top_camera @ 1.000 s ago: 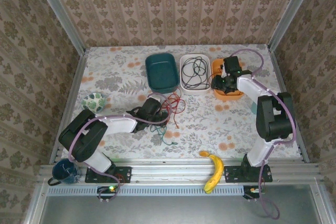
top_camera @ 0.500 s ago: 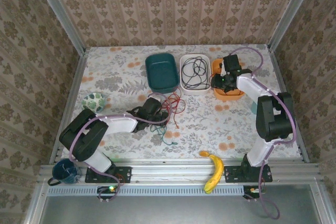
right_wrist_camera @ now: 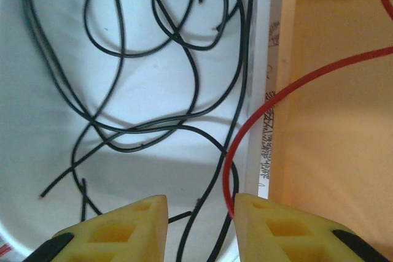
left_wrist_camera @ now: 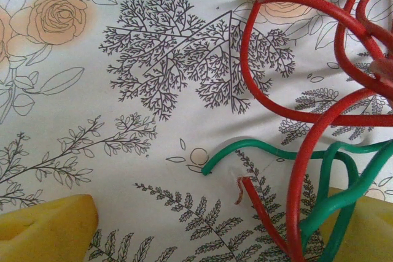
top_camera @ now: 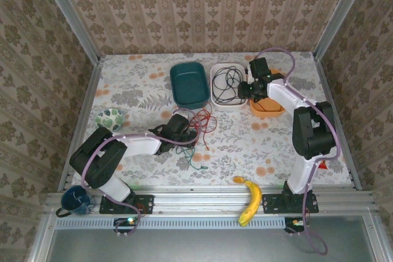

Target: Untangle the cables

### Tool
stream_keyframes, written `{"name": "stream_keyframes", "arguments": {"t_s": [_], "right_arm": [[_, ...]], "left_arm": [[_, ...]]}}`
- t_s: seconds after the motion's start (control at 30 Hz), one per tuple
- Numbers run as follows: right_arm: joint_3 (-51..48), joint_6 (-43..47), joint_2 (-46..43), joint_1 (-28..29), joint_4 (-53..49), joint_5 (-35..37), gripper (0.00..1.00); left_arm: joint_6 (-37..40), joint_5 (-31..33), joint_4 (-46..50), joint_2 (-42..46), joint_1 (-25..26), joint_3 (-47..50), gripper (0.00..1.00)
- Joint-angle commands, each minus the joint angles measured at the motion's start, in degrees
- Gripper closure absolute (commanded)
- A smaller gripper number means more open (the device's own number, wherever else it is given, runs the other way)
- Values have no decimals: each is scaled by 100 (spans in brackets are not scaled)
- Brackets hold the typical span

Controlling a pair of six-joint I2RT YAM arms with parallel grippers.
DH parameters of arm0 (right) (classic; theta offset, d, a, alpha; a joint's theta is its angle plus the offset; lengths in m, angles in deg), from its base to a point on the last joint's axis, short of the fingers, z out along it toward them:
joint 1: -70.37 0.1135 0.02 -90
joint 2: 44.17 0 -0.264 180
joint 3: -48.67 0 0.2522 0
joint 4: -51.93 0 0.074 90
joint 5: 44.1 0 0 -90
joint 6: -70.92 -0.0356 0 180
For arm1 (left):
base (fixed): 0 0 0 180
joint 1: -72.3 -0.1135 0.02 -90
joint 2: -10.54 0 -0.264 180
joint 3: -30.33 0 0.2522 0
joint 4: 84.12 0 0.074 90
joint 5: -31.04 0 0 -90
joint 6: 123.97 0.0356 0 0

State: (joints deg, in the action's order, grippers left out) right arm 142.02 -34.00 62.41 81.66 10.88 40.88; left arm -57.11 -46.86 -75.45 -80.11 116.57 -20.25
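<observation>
At the far side of the worktop [top_camera: 141,84], three containers stand in a row. A deep teal bin [top_camera: 188,84] with rounded corners is on the left, and a white oblong tray [top_camera: 216,93] sits just beside it. An orange tray [top_camera: 268,111] stands against the white one's right rim.

The white tray holds the black cable [top_camera: 228,81], a thin smooth wire in loose overlapping loops. Its longer runs go front to back along the tray.

In the orange tray lies a red strand [right_wrist_camera: 288,84]. It arcs across the two rims and bends down toward the right tool [right_wrist_camera: 199,213]. That tool hangs over the line where the two trays meet. Its yellow fingers [right_wrist_camera: 110,228] stand part-way apart, a gap far wider than the strand. The strand meets the inner edge of one finger, and nothing is pinched between them.

In front of the teal bin, the red cable [left_wrist_camera: 247,53] and the green cable [left_wrist_camera: 258,145] lie tangled on the floral cloth. Both are glossy, round wires. The red one lies in wide curls, and the green one crosses it and trails toward the near edge.

The left tool [left_wrist_camera: 212,225] is low over this tangle with its fingers spread wide, gripping nothing. The crossing of red and green lies close to one finger.

A small patterned bowl [top_camera: 110,118] sits well to the left.
</observation>
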Motion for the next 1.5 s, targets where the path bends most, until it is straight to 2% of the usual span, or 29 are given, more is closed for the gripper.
{"name": "stream_keyframes", "arguments": {"t_s": [0.0,0.47,0.83,1.17,1.47], "right_arm": [[254,124,210,19,-313,218,65],[490,462,512,246,-635,893,68],[371,692,504,504,-615,1393,80],[252,614,384,532,-528,1438,97],[-212,319,-432,411,92,1147,100]], "left_arm": [[-127,-111,179,-216,3,8,7],[-184,-42,145,-248,2,17,6],[-204,4,170,-251,3,-1,6],[-189,4,182,-273,2,-10,6],[-199,81,128,-249,7,17,6]]}}
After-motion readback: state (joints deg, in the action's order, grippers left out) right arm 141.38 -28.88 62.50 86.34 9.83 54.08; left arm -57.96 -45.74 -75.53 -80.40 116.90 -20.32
